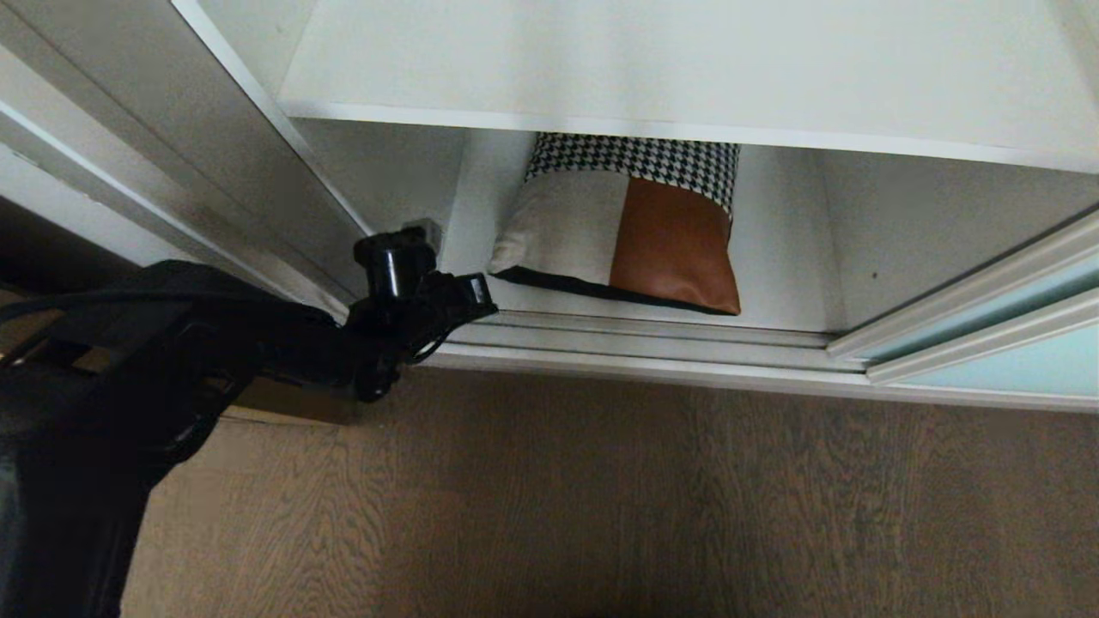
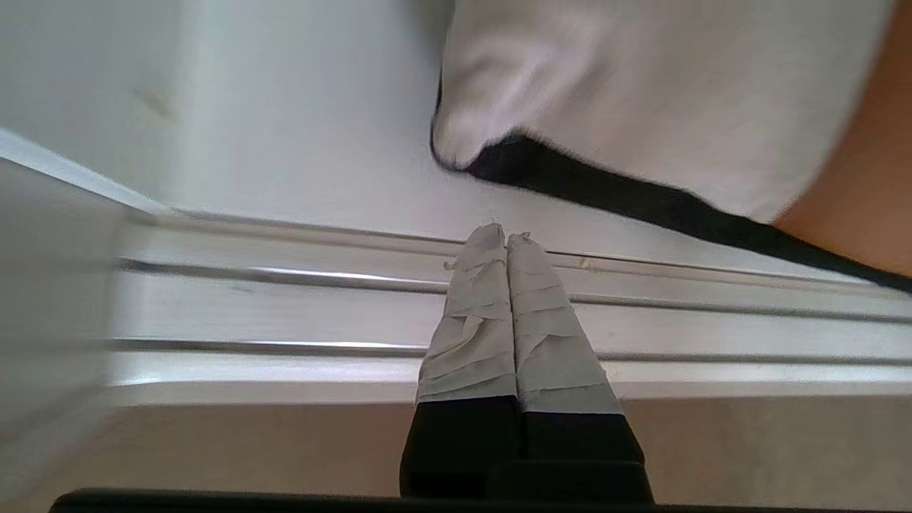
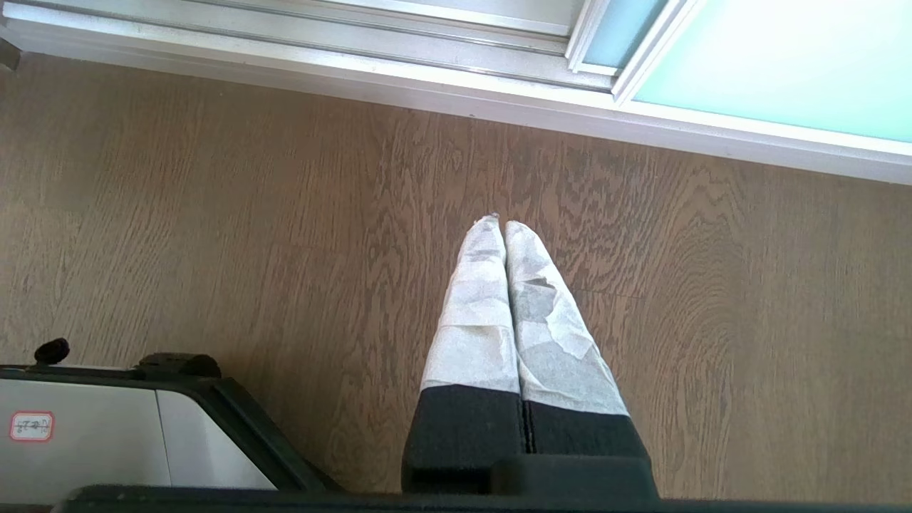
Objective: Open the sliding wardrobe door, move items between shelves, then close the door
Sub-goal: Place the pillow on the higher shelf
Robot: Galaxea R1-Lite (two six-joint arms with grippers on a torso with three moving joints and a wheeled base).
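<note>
The left gripper (image 2: 506,239) – clenched, empty – is over the door track, just short of the cushion (image 1: 631,232) on the bottom shelf (image 1: 777,257). It is withdrawing, leaving the cushion there; next the door must be closed. The right gripper (image 3: 499,224) is clenched over the floor.

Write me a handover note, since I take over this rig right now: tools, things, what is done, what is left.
Left tool: shut, empty, over the door track at the wardrobe's bottom edge, short of the cushion.
Right tool: shut, empty, parked above the floor.
Sliding wardrobe door: slid off to the right, opening clear.
Cushion lies on the bottom shelf, under the upper shelf.
Done: door opened.
Left: draw the left tool back, close the door.
</note>
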